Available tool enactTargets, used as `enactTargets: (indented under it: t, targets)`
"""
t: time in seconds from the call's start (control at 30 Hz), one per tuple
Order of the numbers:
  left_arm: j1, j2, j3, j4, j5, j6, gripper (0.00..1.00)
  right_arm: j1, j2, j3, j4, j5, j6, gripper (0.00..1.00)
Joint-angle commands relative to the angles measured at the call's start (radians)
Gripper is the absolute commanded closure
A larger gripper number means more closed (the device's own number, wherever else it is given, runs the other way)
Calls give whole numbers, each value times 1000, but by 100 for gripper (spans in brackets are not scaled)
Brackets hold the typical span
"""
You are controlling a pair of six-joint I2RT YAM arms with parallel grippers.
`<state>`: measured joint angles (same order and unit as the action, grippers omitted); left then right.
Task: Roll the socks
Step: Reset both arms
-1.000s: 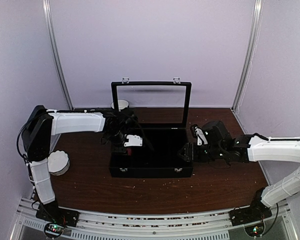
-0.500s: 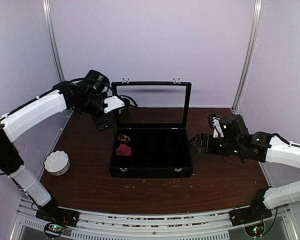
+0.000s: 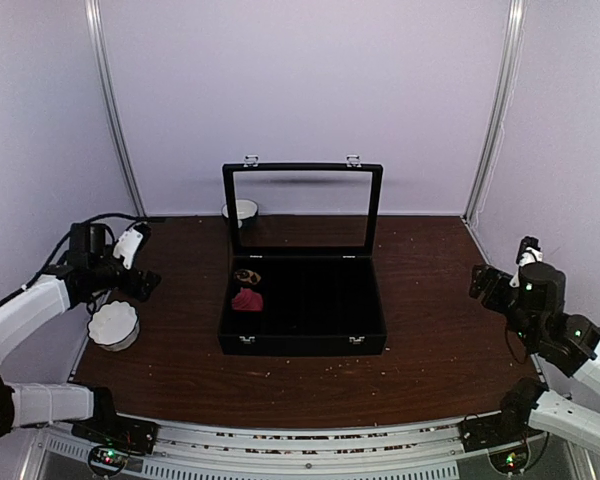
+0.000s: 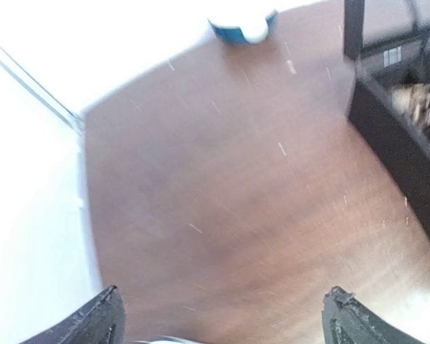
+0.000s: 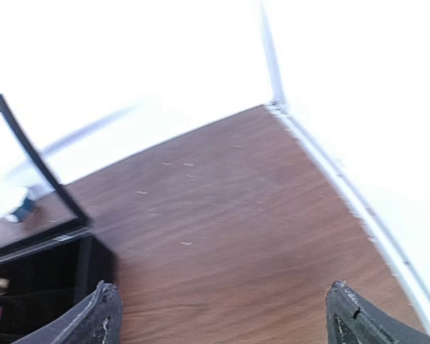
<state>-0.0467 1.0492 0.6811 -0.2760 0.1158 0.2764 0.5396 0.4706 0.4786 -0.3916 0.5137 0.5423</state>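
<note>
2 soft socks (image 3: 246, 297), seemingly rolled, in rectangular black box (image 3: 300, 345).

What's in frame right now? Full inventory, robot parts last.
table: one, dark brown wood, under everything
display case: one, black, table centre, glass lid standing open
brown argyle socks: one bundle, dark brown and tan, left end of the case
magenta-red socks: one bundle, magenta-red, just in front of the brown bundle
fluted bowl: one, white, left of the case
small bowl: one, white inside and blue outside, behind the lid's left corner
crumbs: many, pale, scattered on the table
left arm: one, white and black, left edge, jaws open, empty
right arm: one, white and black, right edge, jaws open, empty
</note>
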Motion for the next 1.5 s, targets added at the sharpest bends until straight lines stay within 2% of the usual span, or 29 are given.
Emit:
enactTargets:
  t: [0.0, 0.13, 0.27, 0.4, 0.57, 0.67, 0.73, 0.8, 0.87, 0.9, 1.07, 1.17, 1.3, 1.37, 1.4, 1.47]
  targets:
    - [9, 74, -132, 364, 47, -102, 2, -9, -119, -140, 121, 257, -148, 0]
    - [13, 105, -201, 577, 6, -91, 2, -9, -218, -295, 311, 422, -352, 0]
    - [14, 130, -283, 873, -20, -78, 2, -11, -267, -424, 531, 438, -507, 0]
    - [16, 223, -291, 1025, -53, -81, 2, -47, -219, -520, 796, 435, -564, 0]
    - [20, 293, -251, 1015, -72, -96, 2, -175, -17, -557, 1055, 300, -581, 0]
    - [29, 272, -338, 1145, -84, -116, 2, -225, 147, -533, 1189, 188, -527, 0]
    - [35, 275, -379, 1238, -98, -131, 2, -231, 303, -487, 1288, 99, -579, 0]
    - [57, 323, -390, 1285, -101, -159, 2, -231, 476, -440, 1400, 80, -627, 0]
    - [66, 380, -415, 1420, -118, -180, 2, -245, 588, -385, 1443, 38, -635, 1]
    - [67, 354, -406, 1326, -113, -176, 2, -258, 629, -356, 1448, -3, -636, 0]
    - [69, 373, -373, 1332, -144, -191, 2, -325, 841, -251, 1507, -117, -615, 0]
    - [70, 369, -371, 1325, -153, -195, 2, -380, 843, -167, 1323, -190, -558, 0]
    - [70, 372, -362, 1305, -187, -210, 2, -429, 861, -116, 1251, -262, -520, 0]
    - [68, 373, -357, 1298, -204, -216, 2, -430, 857, -127, 1271, -271, -522, 0]
    - [69, 373, -356, 1297, -207, -218, 2, -435, 850, -156, 1316, -324, -526, 0]
    - [69, 373, -356, 1296, -209, -218, 2, -443, 900, -292, 1613, -408, -569, 0]
